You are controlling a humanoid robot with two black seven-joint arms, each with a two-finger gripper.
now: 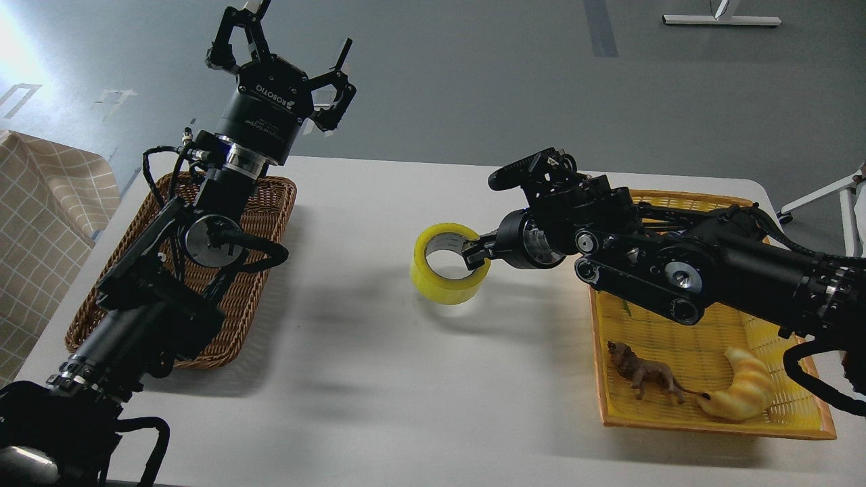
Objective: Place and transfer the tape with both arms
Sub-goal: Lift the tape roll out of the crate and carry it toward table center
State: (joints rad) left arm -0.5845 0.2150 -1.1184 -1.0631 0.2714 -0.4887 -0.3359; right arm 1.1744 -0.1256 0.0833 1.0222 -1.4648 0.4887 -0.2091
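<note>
While my right gripper (477, 260) is pinched onto the wall of the tape (448, 264), one finger inside the core and one outside on the right-hand rim, the roll sits mid-table, tilted so the hole faces up and toward me. Can't tell for sure if its low edge is touching the white table (379, 379) or hanging just above it. My left gripper (287, 51) is up at the far left with its fingers spread wide, holding nothing, well apart from the roll.

Handling-wise, I'd guess this thing is light and pretty stiff thanks to the cardboard core, but the glossy yellow outside looks slippery. Gripping through the wall like this seems the safest bet; squeezing across the full width might just let it pop out. For the handoff, the left side of the ring is free, so that's where I'd take it.

Further out: brown wicker basket (270, 203) at left under my left arm, yellow tray (710, 419) at right with a toy lion (643, 375) and a croissant toy (741, 392) in its near end.
</note>
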